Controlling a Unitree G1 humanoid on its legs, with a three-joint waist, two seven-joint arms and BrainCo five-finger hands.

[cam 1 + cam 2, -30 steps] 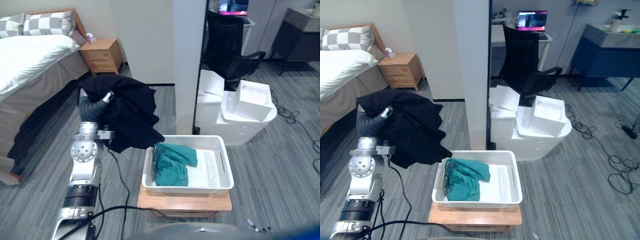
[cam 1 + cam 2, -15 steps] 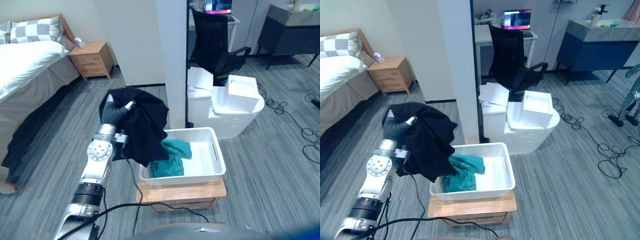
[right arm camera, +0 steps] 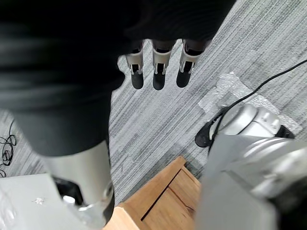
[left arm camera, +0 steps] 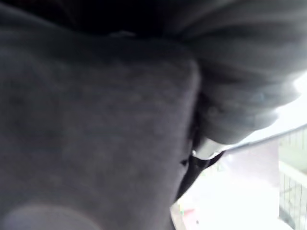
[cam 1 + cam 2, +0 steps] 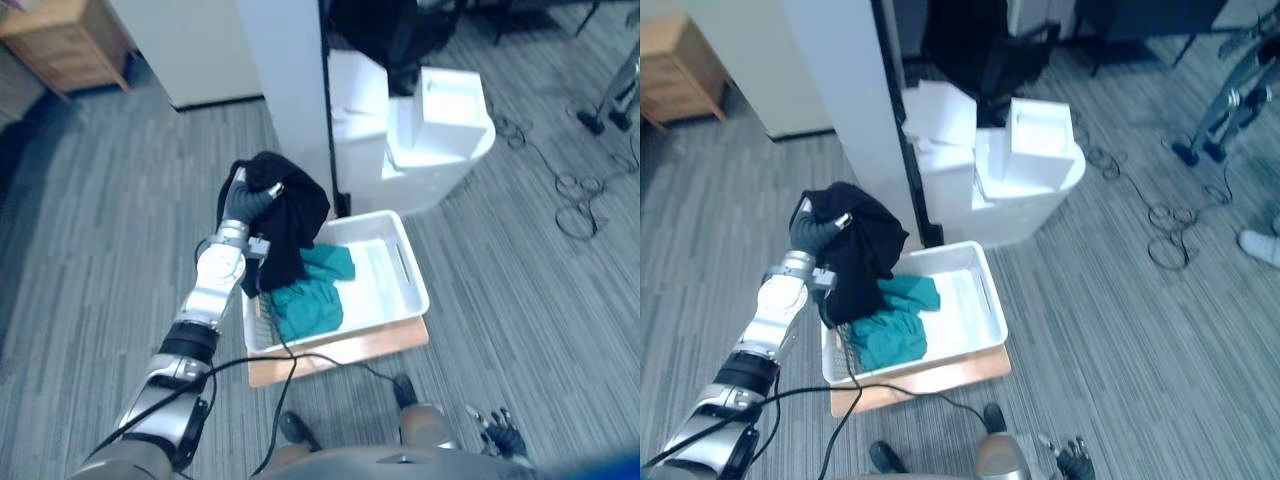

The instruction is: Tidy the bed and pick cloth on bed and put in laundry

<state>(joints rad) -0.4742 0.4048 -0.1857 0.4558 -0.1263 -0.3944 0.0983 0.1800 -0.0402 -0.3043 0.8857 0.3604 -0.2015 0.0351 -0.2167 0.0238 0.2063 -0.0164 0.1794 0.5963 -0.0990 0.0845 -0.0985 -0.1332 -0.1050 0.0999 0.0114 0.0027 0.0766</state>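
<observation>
My left hand is raised at the far left corner of the white basket. The black cloth is draped over it and hangs down over the rim beside the green cloth inside. My fingers are closed, gripping the cloth. My right hand hangs straight-fingered above the floor.

I saw my right robot hand hanging over the floor, which was carpeted in grey stripes. Its dark ribbed cover sat nearest the camera. Its silver, dark-tipped fingers pointed straight, side by side, and held nothing. A corner of a pale wooden tabletop showed past the fingers, apart from them. Near it was a white surface I could not identify.
</observation>
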